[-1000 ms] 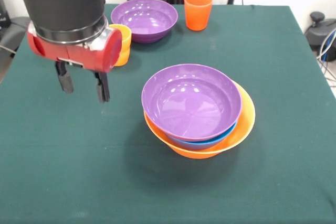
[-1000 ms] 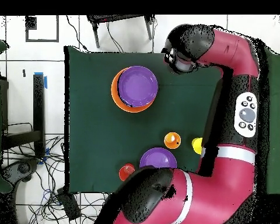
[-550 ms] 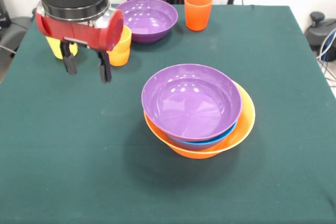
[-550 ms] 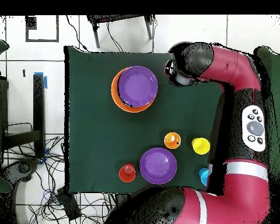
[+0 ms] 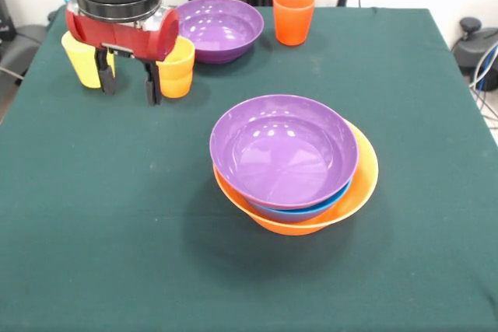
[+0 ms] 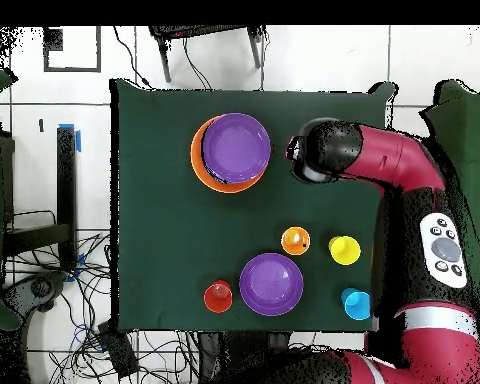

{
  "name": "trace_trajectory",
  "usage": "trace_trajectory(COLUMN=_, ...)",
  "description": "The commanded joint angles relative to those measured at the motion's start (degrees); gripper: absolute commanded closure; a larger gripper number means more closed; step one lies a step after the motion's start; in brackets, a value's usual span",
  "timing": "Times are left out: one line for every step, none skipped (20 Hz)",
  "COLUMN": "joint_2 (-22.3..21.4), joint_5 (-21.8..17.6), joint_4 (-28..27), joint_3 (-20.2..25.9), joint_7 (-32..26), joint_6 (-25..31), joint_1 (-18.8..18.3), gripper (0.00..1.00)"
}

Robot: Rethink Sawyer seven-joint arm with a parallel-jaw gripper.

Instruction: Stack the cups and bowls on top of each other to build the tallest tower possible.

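Front view: no writing legible; gripper (image 5: 130, 87) jaws released, holding nothing, hanging in front of yellow cup (image 5: 82, 60) and orange cup (image 5: 178, 68) above the desk (image 5: 117, 215).

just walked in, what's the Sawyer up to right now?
It is building a tower of bowls: a purple bowl sits in a blue one inside the large orange bowl. The hand is open and empty, in front of the yellow cup and the orange cup. The second purple bowl, the red-orange cup and the light blue cup stand loose.
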Motion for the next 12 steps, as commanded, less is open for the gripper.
trace_trajectory(joint_2=-2.72, joint_5=-5.03, joint_4=12.29, joint_3=4.68, joint_7=-10.24, joint_6=-4.68, joint_1=-0.72, gripper=0.0)
trace_trajectory(joint_2=-3.49, joint_5=-5.3, joint_4=13.42, joint_3=4.48, joint_7=-9.82, joint_6=-5.0, joint_1=-0.64, gripper=0.0)
trace_trajectory(joint_2=-4.19, joint_5=-5.49, joint_4=14.34, joint_3=4.25, joint_7=-9.18, joint_6=-5.23, joint_1=-0.43, gripper=0.0)
trace_trajectory(joint_2=-4.75, joint_5=-5.87, joint_4=15.14, joint_3=3.9, joint_7=-8.56, joint_6=-5.53, joint_1=-0.14, gripper=0.0)
trace_trajectory(joint_2=-5.31, joint_5=-6.21, joint_4=15.84, joint_3=3.55, joint_7=-7.8, joint_6=-5.82, joint_1=0.24, gripper=0.0)
trace_trajectory(joint_2=-5.71, joint_5=-6.3, joint_4=16.46, joint_3=3.33, joint_7=-6.96, joint_6=-5.91, joint_1=0.54, gripper=0.0)
trace_trajectory(joint_2=-6.29, joint_5=-6.61, joint_4=17.11, joint_3=3.1, joint_7=-6.3, joint_6=-6.14, joint_1=0.93, gripper=0.0)
trace_trajectory(joint_2=-7.45, joint_5=-6.67, joint_4=18.62, joint_3=2.98, joint_7=-5.55, joint_6=-6.61, joint_1=1.27, gripper=0.0)
trace_trajectory(joint_2=-8.41, joint_5=-6.47, joint_4=19.87, joint_3=3.1, joint_7=-4.97, joint_6=-6.99, joint_1=1.37, gripper=0.0)
trace_trajectory(joint_2=-9.37, joint_5=-6.27, joint_4=21.12, joint_3=3.22, joint_7=-4.39, joint_6=-7.36, joint_1=1.47, gripper=0.0)
trace_trajectory(joint_2=-10.1, joint_5=-6.0, joint_4=22.18, joint_3=3.57, joint_7=-3.96, joint_6=-7.84, joint_1=1.43, gripper=0.0)
trace_trajectory(joint_2=-10.65, joint_5=-5.65, joint_4=22.96, joint_3=3.95, joint_7=-3.72, joint_6=-8.17, joint_1=1.31, gripper=0.0)
